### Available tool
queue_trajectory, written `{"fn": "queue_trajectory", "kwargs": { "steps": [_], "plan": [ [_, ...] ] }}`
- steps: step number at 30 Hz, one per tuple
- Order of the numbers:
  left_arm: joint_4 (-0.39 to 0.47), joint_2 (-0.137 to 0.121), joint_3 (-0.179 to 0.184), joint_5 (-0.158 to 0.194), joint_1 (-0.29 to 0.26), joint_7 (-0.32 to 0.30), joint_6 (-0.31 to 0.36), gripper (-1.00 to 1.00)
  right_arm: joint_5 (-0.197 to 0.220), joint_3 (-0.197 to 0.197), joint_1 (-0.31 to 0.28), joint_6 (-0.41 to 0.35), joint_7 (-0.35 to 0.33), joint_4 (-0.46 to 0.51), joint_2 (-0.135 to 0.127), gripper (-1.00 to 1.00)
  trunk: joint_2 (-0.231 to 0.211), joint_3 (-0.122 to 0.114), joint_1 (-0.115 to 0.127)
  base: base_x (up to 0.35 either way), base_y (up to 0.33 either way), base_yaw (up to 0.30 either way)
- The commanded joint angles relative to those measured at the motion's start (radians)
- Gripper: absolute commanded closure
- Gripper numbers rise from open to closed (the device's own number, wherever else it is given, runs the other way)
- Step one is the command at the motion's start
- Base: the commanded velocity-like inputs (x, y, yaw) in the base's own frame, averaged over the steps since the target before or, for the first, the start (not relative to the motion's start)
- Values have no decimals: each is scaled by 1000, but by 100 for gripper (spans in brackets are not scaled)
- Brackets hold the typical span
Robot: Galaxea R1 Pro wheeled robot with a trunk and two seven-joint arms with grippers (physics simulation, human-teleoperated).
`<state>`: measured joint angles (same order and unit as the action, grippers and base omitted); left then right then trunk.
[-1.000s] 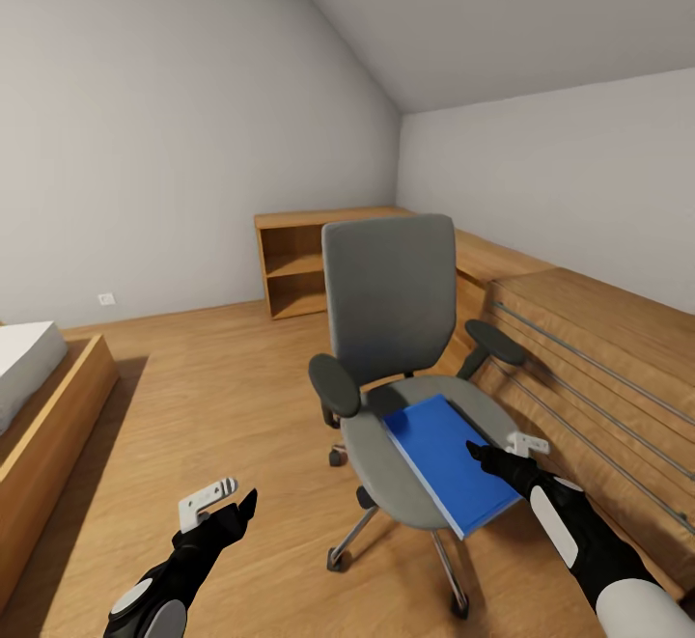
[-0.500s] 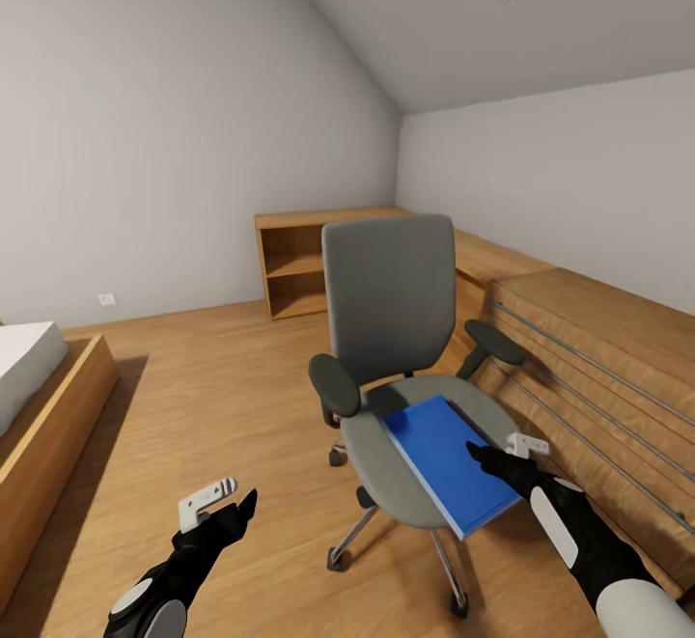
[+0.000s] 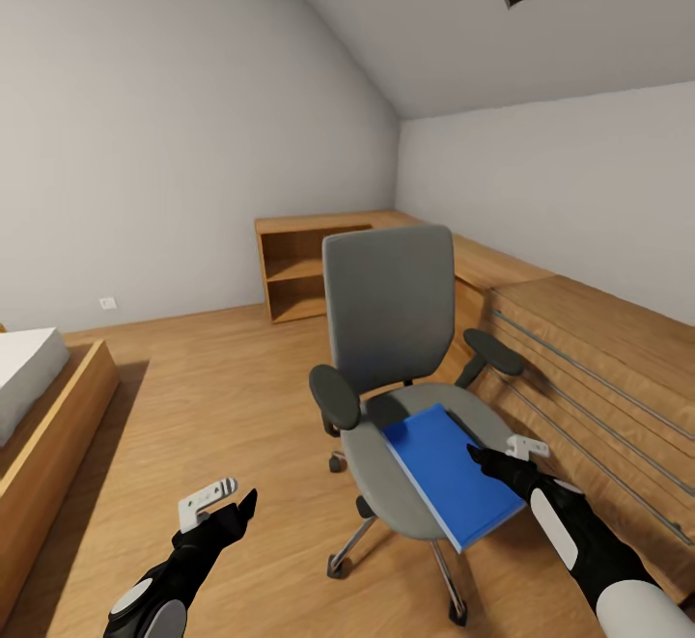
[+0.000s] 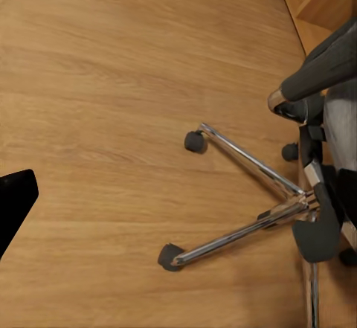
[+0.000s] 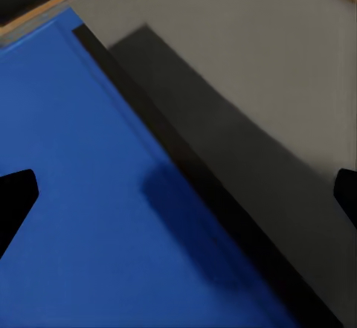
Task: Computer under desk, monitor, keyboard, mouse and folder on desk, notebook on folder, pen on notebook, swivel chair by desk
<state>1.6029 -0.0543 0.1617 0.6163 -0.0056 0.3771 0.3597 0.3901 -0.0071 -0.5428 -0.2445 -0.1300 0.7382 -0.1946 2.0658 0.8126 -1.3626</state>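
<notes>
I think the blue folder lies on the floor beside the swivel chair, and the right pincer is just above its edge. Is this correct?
Not quite. The blue folder lies on the seat of the swivel chair, not on the floor. The head view shows this, with the folder's corner overhanging the seat's front. The right pincer is indeed at the folder's edge, with its fingers spread apart.

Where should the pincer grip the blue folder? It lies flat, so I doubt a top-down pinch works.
Probably the folder's front corner overhanging the swivel chair's seat, approached from the robot's side. The right pincer could close over and under that free edge.
</notes>
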Motion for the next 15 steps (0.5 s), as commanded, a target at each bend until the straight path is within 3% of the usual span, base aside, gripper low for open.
{"fn": "queue_trajectory", "kwargs": {
  "steps": [1, 15],
  "plan": [
    [2, -1, 2, 10, -1, 9, 1, -100, 7, -1, 0, -6, -2, 1, 0, -100, -7, -2, 4, 0, 0, 0],
    [1, 0, 2, 8, -1, 11, 2, -100, 7, -3, 0, -5, -3, 44, -2, -100, -105, -46, 58, 0, 0, 0]
  ]
}}
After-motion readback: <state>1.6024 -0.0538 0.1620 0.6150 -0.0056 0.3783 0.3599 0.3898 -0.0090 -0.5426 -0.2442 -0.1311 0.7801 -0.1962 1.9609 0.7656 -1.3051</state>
